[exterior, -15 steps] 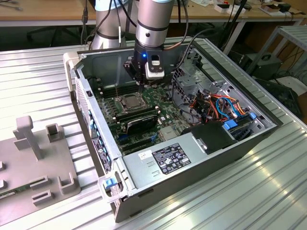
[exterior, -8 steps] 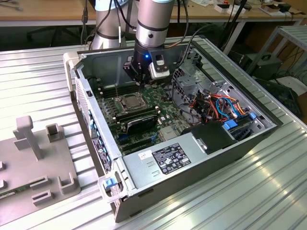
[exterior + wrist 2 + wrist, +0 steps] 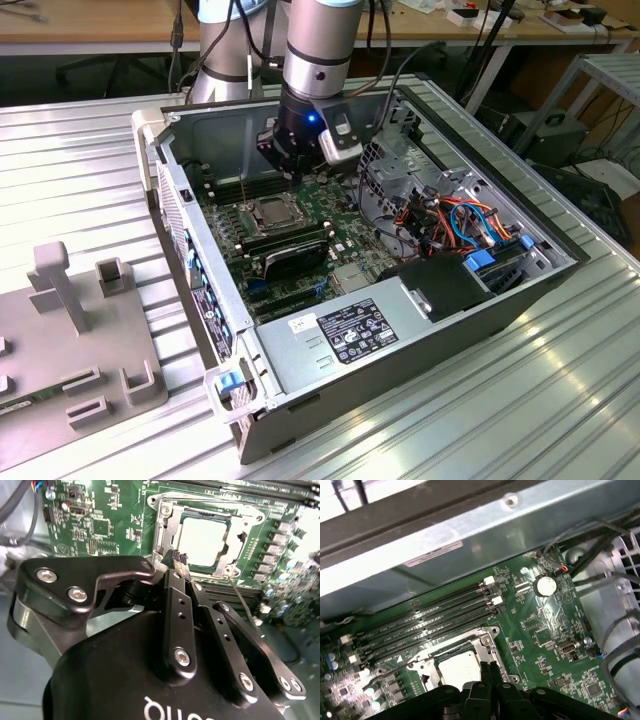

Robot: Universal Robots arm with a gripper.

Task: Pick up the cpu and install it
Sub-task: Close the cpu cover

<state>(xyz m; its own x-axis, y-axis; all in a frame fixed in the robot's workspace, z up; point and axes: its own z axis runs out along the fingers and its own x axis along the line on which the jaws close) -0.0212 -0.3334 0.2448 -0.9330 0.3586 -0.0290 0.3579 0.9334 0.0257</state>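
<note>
cpu: small flat square chip with a silver-grey metal top (image 3: 202,540), sitting in the metal-framed socket (image 3: 162,525) on the green motherboard (image 3: 100,527).
claw: black gripper (image 3: 179,561) hovers just beside the socket, fingers pinched together and holding nothing.
handling: probably light, stiff, slick on top and fragile underneath; best gripped by opposite edges.

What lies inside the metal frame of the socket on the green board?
The cpu, silver top up, lies inside the socket frame. The gripper covers part of one frame edge, and whatever is under the chip is hidden.
</note>
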